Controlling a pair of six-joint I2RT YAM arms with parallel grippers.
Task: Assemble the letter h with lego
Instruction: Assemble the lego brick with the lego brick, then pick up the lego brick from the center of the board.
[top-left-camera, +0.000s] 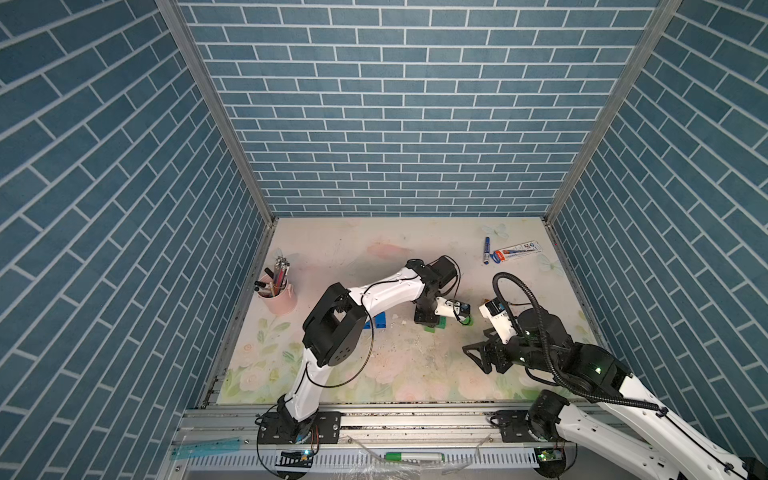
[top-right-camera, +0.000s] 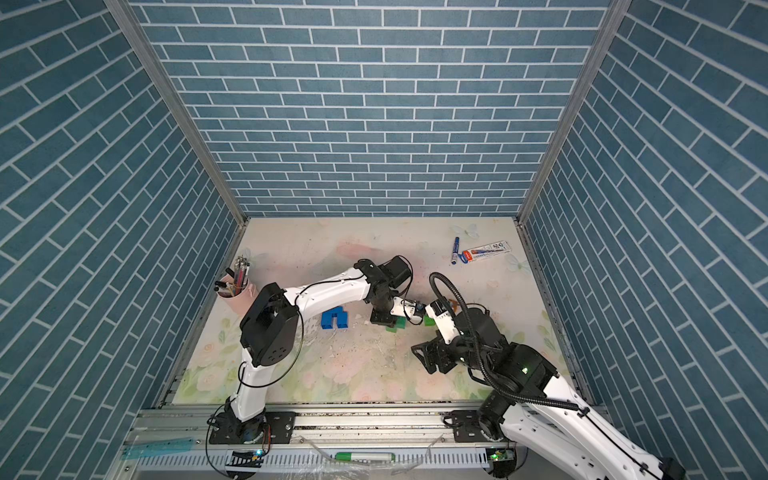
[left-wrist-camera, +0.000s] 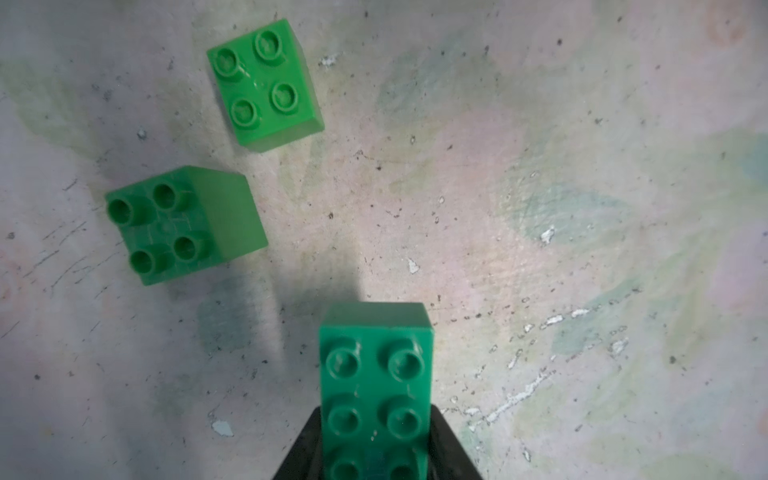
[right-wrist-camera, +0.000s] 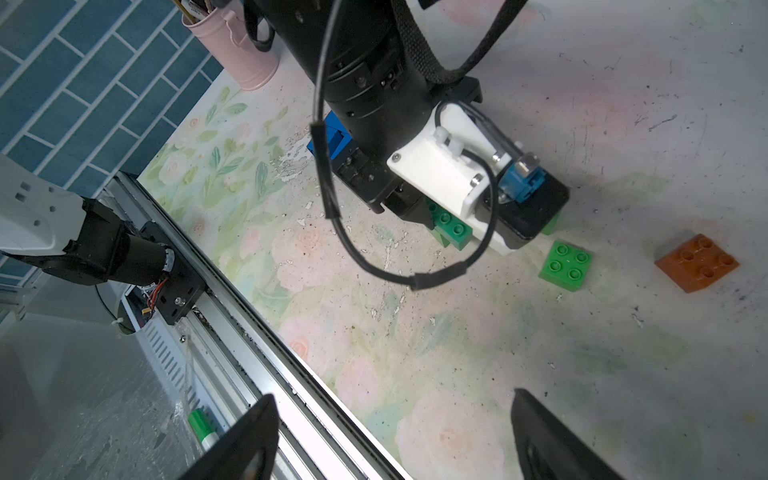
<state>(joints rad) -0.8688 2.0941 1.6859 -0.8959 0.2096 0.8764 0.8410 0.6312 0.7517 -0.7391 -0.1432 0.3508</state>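
My left gripper (left-wrist-camera: 376, 415) is shut on a long green lego brick (left-wrist-camera: 376, 386), with a black finger against each of its long sides, low over the table. Beyond it in the left wrist view are two square green bricks, both studs-up (left-wrist-camera: 264, 83). The right wrist view shows the held brick (right-wrist-camera: 451, 226) under the left arm, a green square (right-wrist-camera: 565, 266) and an orange brick (right-wrist-camera: 696, 262). Joined blue bricks (top-right-camera: 334, 319) stand to the left. My right gripper (right-wrist-camera: 392, 432) hangs open and empty near the front right (top-left-camera: 478, 353).
A pink cup of pens (top-left-camera: 278, 297) stands at the left edge. A blue marker (top-left-camera: 486, 250) and a marker packet (top-left-camera: 517, 252) lie at the back right. A green marker (top-left-camera: 413, 457) rests on the front rail. Brick-pattern walls close in three sides.
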